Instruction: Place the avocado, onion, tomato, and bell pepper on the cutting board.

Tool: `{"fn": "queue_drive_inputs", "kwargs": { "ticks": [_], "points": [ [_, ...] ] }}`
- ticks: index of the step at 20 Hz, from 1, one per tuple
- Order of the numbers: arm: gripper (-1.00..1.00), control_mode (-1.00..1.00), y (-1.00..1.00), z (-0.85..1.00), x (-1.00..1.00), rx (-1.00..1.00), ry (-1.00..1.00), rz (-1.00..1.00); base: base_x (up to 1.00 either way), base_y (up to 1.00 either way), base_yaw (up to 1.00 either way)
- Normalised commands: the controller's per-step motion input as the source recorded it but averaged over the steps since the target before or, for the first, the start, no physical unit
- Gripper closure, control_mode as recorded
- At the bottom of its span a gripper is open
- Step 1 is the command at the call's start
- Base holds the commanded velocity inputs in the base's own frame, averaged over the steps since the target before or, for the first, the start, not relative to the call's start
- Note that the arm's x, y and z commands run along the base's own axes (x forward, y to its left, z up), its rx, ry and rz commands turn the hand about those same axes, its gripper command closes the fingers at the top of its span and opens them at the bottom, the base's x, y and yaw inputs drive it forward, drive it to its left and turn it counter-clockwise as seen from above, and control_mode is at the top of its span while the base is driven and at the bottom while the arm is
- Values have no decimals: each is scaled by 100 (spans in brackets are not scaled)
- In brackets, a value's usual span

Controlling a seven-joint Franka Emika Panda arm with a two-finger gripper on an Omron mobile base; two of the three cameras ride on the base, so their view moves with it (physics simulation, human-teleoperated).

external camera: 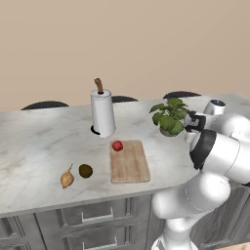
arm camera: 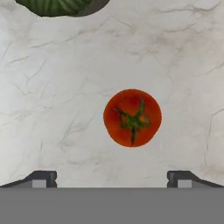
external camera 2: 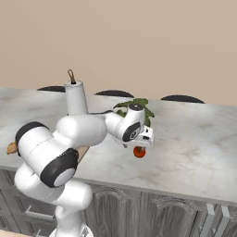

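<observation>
A red tomato (arm camera: 132,117) with a green stem star lies on the marble counter, straight below my gripper (arm camera: 112,177). The gripper's jaws are open wide with nothing between them. From the right base, my gripper (external camera 2: 144,141) hovers just above the tomato (external camera 2: 139,152), not touching it. The wooden cutting board (external camera: 131,166) lies near the counter's front edge, with a small red bell pepper (external camera: 117,145) at its far left corner. Left of the board on the bare counter sit the dark green avocado (external camera: 85,171) and the tan onion (external camera: 67,179).
A leafy potted plant (external camera: 170,117) stands just left of the hand, and its pot (arm camera: 57,6) shows at the top of the hand view. A paper towel roll (external camera: 102,113) stands behind the board. Dark chair backs (external camera: 45,104) line the counter's far side.
</observation>
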Motion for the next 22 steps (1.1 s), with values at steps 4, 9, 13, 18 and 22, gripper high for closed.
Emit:
{"fn": "queue_drive_inputs", "kwargs": {
  "ticks": [4,9,13,18,22],
  "points": [
    [-100,-100,-4,-24,5,0,0,0,0,0,0],
    [-100,-100,-6,-22,11,0,0,-1,0,0,0],
    [-100,-100,-9,-19,21,0,0,-1,0,0,0],
    [-100,-100,-7,-17,23,0,0,-1,0,0,0],
    [-100,-100,-7,-16,21,0,0,-1,0,0,0]
  ]
}}
